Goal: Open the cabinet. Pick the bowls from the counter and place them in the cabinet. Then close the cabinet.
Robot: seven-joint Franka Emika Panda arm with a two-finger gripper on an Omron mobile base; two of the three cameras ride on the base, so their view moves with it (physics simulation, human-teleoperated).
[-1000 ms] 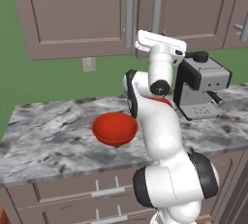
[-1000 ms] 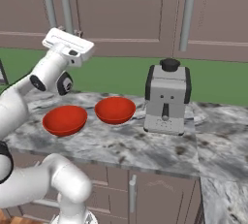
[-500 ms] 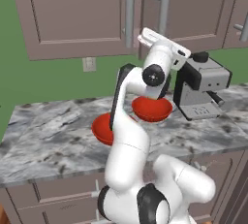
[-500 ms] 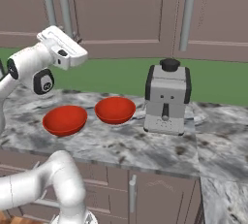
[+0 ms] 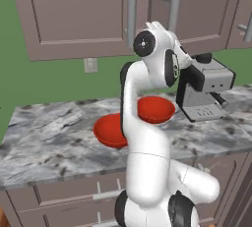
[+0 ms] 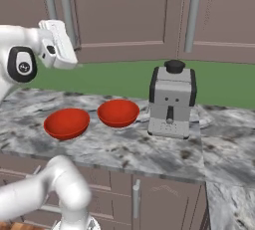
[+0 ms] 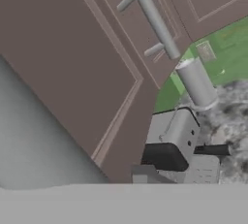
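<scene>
Two red bowls point(image 5: 110, 130) point(image 5: 155, 109) sit side by side on the marbled counter point(image 5: 44, 137), also seen as bowls point(image 6: 66, 123) point(image 6: 118, 112) in the right base view. Above them the cabinet point(image 5: 74, 10) point(image 6: 119, 10) has its left door closed and its right door partly open, with its grey bar handles point(image 5: 131, 14) point(image 6: 66, 12) upright. My gripper point(image 6: 63, 50) point(image 5: 179, 54) hovers high over the bowls, in front of the doors and close to a handle. Its fingers are not distinct. The hand view looks along the partly open door point(image 7: 72, 48) and a bar handle point(image 7: 152, 17).
A grey coffee machine point(image 5: 204, 91) point(image 6: 172, 99) point(image 7: 179, 150) stands on the counter right of the bowls. Drawer fronts point(image 5: 64, 196) run below the counter edge. Further cabinet doors with their own handles point(image 6: 193, 15) continue to the right.
The arm's elbow and lower links have swung round while the hand stayed at about the same height in front of the doors and turned. The bowls have not moved.
</scene>
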